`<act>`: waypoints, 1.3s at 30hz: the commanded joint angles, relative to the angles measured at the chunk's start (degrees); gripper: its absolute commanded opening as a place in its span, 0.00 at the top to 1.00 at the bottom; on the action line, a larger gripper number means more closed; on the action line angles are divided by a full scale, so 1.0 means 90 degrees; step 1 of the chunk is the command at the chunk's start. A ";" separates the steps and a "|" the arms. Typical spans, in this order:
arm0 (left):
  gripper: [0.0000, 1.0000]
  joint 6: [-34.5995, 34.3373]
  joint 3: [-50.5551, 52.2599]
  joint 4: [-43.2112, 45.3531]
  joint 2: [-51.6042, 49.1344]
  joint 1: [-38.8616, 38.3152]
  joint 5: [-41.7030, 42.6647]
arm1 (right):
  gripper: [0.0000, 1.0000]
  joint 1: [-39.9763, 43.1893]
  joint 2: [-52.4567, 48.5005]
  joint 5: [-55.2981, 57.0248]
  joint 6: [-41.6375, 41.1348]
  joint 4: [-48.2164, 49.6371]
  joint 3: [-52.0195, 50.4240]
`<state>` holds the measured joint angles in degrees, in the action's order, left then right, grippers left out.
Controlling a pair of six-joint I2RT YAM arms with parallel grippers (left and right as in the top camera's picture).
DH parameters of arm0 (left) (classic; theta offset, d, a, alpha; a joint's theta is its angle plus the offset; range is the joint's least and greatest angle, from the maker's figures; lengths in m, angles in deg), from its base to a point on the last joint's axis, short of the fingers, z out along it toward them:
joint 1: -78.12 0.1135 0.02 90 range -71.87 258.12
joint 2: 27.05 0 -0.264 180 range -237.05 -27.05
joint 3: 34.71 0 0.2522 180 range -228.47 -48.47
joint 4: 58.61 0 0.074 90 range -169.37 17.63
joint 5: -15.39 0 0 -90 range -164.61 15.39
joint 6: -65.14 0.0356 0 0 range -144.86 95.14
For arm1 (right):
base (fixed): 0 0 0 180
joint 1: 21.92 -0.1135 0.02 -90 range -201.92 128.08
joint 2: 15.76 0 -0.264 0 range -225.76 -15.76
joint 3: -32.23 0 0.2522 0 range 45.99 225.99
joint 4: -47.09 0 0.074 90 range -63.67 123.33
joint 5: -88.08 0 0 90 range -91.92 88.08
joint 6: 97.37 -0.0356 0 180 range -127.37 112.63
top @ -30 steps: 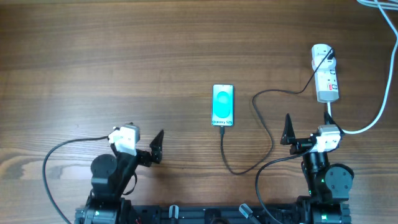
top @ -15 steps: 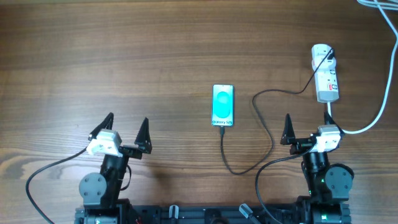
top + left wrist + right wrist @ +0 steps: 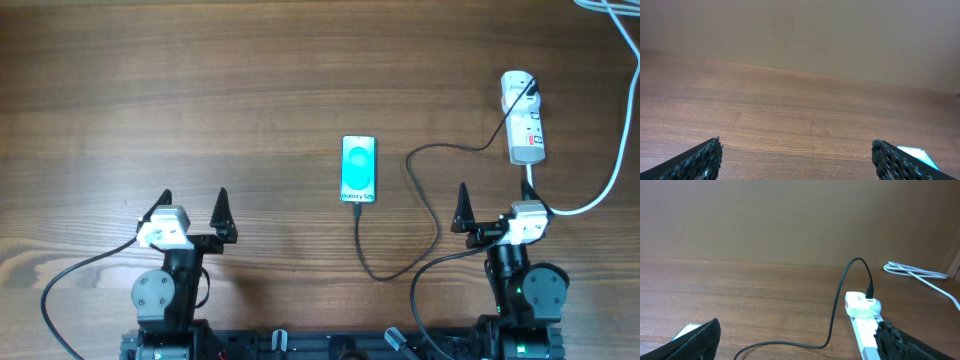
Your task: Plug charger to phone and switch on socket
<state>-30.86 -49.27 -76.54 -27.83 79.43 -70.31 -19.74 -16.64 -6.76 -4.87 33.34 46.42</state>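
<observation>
One phone (image 3: pixel 359 169), one socket (image 3: pixel 523 118), one thin black charger (image 3: pixel 421 215), one thick white cord (image 3: pixel 612 175) and two hands, all on or over a brown wooden table (image 3: pixel 200 90).

The phone lies flat near the middle of the table with its cyan screen up and its lettered end toward the arms. The socket lies well off to the right and farther back. A white plug sits in its far end, and the white cord runs off past the right side and up to the far corner. The charger loops from that plug toward the middle, bends down in front of the right arm and curls up to the phone's near end. Its tip touches that edge, but I cannot tell whether it is pushed in.

The left half of the table is bare wood, with plenty of room around the phone. The only clutter is the charger loop between the phone and the right arm.

The left hand (image 3: pixel 192 204) hovers well up near the front edge, pointing away, its fingers spread wide and holding nothing. The right hand (image 3: pixel 797 325) hovers well up at the front right, also spread wide and empty, with the socket ahead of it.
</observation>
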 commanded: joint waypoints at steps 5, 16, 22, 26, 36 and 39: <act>0.00 0.0648 0.0053 -0.0041 0.0068 0.0053 -0.0138 | 0.00 -0.0044 0.0075 0.0063 0.0039 0.0012 -0.0015; 0.00 0.0814 0.0053 -0.0044 0.0068 0.0172 -0.0202 | 0.00 -0.0044 0.0075 0.0063 0.0039 0.0012 -0.0015; 0.00 0.0811 0.0053 -0.0044 0.0068 0.0172 -0.0204 | 0.00 -0.0044 0.0075 0.0063 0.0039 0.0012 -0.0015; 0.00 0.0809 0.0053 -0.0044 0.0068 0.0172 -0.0206 | 0.00 -0.0044 0.0075 0.0063 0.0039 0.0012 -0.0015; 0.00 0.0787 0.0053 -0.0019 0.0068 0.0172 -0.0202 | 0.00 -0.0044 0.0075 0.0063 0.0036 0.0012 -0.0015; 0.00 0.0787 0.0053 -0.0022 0.0068 0.0172 -0.0202 | 0.00 -0.0044 0.0075 0.0063 0.0039 0.0012 -0.0015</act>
<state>-24.67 -49.27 -76.69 -27.83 80.56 -71.38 -19.76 -16.64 -6.76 -4.87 33.34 46.42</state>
